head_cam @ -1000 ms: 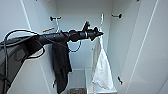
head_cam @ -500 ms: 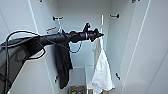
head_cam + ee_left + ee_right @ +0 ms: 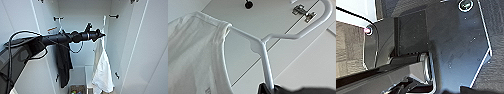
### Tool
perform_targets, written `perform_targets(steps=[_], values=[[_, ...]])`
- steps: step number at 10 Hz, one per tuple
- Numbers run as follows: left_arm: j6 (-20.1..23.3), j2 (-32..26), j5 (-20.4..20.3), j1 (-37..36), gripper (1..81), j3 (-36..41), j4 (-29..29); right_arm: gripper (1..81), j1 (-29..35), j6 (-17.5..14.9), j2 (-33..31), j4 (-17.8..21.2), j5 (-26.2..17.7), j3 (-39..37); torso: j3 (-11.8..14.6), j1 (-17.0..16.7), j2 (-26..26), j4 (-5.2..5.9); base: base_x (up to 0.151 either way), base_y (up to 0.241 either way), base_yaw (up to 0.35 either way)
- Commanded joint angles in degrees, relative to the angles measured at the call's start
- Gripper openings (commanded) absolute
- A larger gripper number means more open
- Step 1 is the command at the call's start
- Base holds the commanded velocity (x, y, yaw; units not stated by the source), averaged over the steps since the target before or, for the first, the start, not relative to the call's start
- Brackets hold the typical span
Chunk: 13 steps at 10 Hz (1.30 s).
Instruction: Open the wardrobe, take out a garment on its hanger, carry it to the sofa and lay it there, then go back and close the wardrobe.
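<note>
left gripper [image 3: 102,35] reaches into the open wardrobe [image 3: 82,15], clamped on one shoulder of the hanger [image 3: 264,53] that carries the white shirt [image 3: 102,72]; a black garment [image 3: 63,62] hangs beside it. step in hand: taking the shirt out. next move calls for clearing the doors.

The left arm [image 3: 62,38] enters from nine o'clock and stretches almost level toward three o'clock, a loose black cable looping beneath it. At its tip, the left gripper [image 3: 101,35] is clamped on the hanger [image 3: 266,62].
</note>
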Motion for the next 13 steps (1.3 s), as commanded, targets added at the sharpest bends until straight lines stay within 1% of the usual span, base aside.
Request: perform_targets(steps=[1,2,5,9,13], values=[[1.2,3.4,-3.2,-10.8,1.0,-2.4,1.7,81.1,2.5,-0.2,0.6,0.2,-3.2,0.5,0.0,0.0,0.0,0.0,0.0,0.0,0.0],[1.2,4.9,-3.1,-10.5,1.0,-3.4,1.7,81.1,2.4,-0.3,0.6,0.2,-3.2,0.5,0.0,0.0,0.0,0.0,0.0,0.0,0.0],[1.2,6.3,-3.0,-10.5,1.0,-3.5,1.7,81.1,2.5,-0.2,0.5,0.2,-3.2,0.6,0.0,0.0,0.0,0.0,0.0,0.0,0.0],[1.2,6.3,-3.1,-9.9,1.0,-3.1,1.6,81.1,2.6,-0.3,0.6,0.2,-3.2,0.5,0.0,0.1,0.0,0.0,-0.088,0.0,0.0],[1.2,6.3,-3.2,-9.5,1.0,-1.6,1.6,81.1,2.3,-0.3,0.4,0.3,-3.2,0.5,0.0,0.0,0.0,0.0,-0.121,0.0,0.0]])
